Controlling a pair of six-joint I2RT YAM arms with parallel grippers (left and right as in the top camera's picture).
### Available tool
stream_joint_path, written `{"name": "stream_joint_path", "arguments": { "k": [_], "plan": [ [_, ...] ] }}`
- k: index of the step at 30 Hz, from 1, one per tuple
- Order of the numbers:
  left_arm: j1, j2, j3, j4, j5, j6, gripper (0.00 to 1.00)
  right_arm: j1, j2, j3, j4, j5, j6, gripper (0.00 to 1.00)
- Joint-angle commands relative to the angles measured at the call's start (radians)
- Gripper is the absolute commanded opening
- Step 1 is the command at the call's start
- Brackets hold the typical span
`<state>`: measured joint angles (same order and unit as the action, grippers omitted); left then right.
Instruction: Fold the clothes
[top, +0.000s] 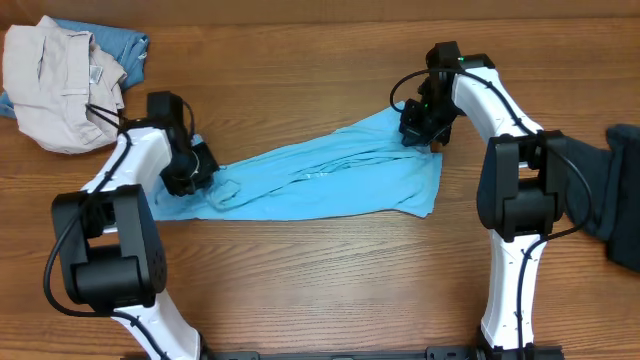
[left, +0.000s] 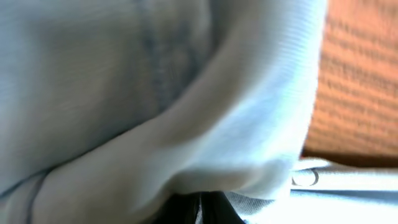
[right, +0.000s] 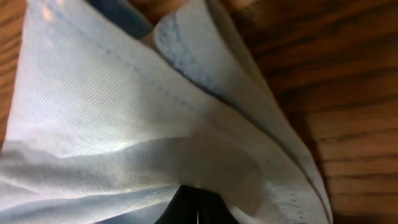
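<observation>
Item 1, left wrist view: pale blue knit of the T-shirt (left: 186, 112) fills almost the whole view, pressed close to the lens and blurred. A stitched seam runs down through it. The cloth gathers to the dark tips of the left gripper (left: 199, 213) at the bottom edge. The jaws are closed to a narrow slit with the fabric pinched in them.

Item 2, right wrist view: ribbed blue fabric drapes over the right gripper (right: 198, 210), with a hemmed edge folded over near the top. The jaws are fully closed and clamp a fold of the same garment.

Item 3, overhead view: the T-shirt lies as a long wrinkled band across the middle of the table (top: 320, 290). It is drawn out between the two grippers. Its left end sits at the left gripper. Its right end rises toward the far side, where the right gripper grips the upper corner. The lower right corner rests flat on the wood. Whether the pinched ends are lifted clear of the surface cannot be told.

Item 4, surroundings: a crumpled beige garment (top: 60, 85) lies at the far left corner. It rests partly on a denim-blue garment (top: 128, 45). A dark navy garment (top: 622, 195) lies at the right edge, behind the right arm. All three lie well apart from the T-shirt.
</observation>
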<state>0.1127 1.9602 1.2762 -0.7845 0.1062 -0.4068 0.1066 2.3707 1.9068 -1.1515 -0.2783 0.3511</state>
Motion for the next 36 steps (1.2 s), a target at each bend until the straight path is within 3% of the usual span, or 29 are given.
{"name": "stream_joint_path", "arguments": {
  "k": [1, 6, 12, 15, 20, 21, 22, 23, 24, 26, 27, 28, 30, 36],
  "plan": [
    [0.036, 0.060, -0.013, 0.065, -0.091, 0.049, 0.12, -0.018, -0.022, -0.010, 0.022, 0.125, 0.055, 0.04],
    [0.035, 0.060, 0.039, 0.090, -0.078, 0.049, 0.22, -0.058, -0.022, -0.009, 0.015, 0.184, 0.096, 0.04],
    [0.028, 0.060, 0.330, -0.159, -0.065, 0.056, 0.26, -0.133, -0.024, 0.042, -0.034, 0.192, 0.121, 0.04],
    [0.029, 0.060, 0.511, -0.318, -0.065, 0.069, 0.29, -0.164, -0.030, 0.183, -0.148, 0.192, 0.113, 0.04],
    [0.024, 0.062, 0.554, -0.374, -0.056, 0.090, 0.35, -0.146, -0.030, 0.324, -0.280, 0.073, 0.025, 0.04],
    [0.015, 0.063, 0.543, -0.373, -0.040, 0.100, 0.37, -0.135, -0.030, 0.324, -0.285, -0.014, -0.034, 0.04],
    [0.003, 0.064, 0.533, -0.378, -0.031, 0.129, 0.47, -0.121, -0.029, 0.323, -0.296, -0.087, -0.064, 0.04],
    [-0.005, 0.064, 0.522, -0.386, -0.032, 0.144, 0.64, -0.108, -0.030, 0.323, -0.302, -0.123, -0.077, 0.04],
    [-0.014, 0.065, 0.504, -0.388, -0.029, 0.154, 0.76, -0.091, -0.030, 0.323, -0.305, -0.157, -0.099, 0.06],
    [-0.023, 0.067, 0.465, -0.386, -0.020, 0.183, 0.87, -0.065, -0.029, 0.323, -0.303, -0.157, -0.099, 0.11],
    [-0.024, 0.070, 0.441, -0.382, -0.002, 0.216, 0.92, -0.053, -0.029, 0.323, -0.299, -0.157, -0.099, 0.17],
    [-0.028, 0.074, 0.406, -0.369, 0.019, 0.263, 0.97, -0.043, -0.029, 0.323, -0.298, -0.158, -0.109, 0.30],
    [-0.033, 0.074, 0.340, -0.321, -0.002, 0.300, 0.99, -0.029, -0.029, 0.323, -0.307, -0.158, -0.137, 0.42],
    [-0.027, 0.075, 0.289, -0.179, -0.037, 0.356, 0.94, -0.022, -0.029, 0.323, -0.340, -0.132, -0.166, 0.47]
  ]
}}
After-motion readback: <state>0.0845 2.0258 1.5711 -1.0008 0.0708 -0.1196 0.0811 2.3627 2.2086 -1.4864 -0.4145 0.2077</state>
